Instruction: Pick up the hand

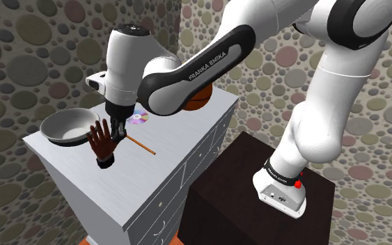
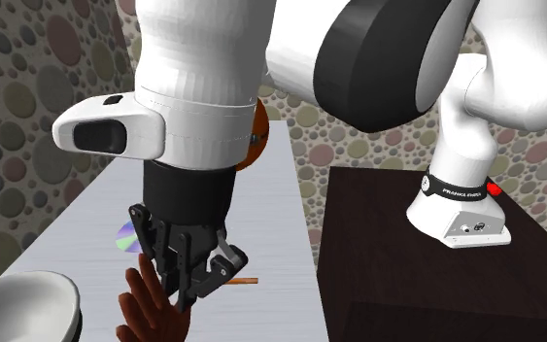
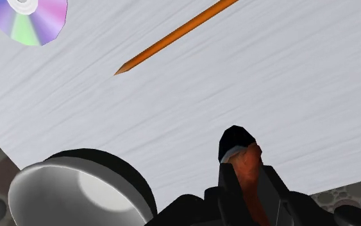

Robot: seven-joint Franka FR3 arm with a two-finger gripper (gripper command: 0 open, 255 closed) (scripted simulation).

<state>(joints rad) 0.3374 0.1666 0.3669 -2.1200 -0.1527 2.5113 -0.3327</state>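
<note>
Even, diffuse illumination in all three views. The white arm (image 1: 326, 118) carries soft grey shading along its undersides and gentle highlights above. The bowl (image 3: 76, 192) shows a bright patch inside and a dark outer rim. The disc (image 3: 28, 19) returns a rainbow sheen. The pale dresser top (image 1: 138, 174) is lit uniformly; the brown hand (image 1: 102, 143) and the dark stand (image 1: 257, 202) read darkest.

Reads as a room in a home: a white chest of drawers (image 1: 161, 172) with small knobs, pebble-patterned walls (image 1: 20, 56) behind it. On its top sit household odds: a pale bowl (image 1: 67, 127), a shiny disc (image 1: 140, 117) and an orange pencil (image 1: 140, 145).
</note>
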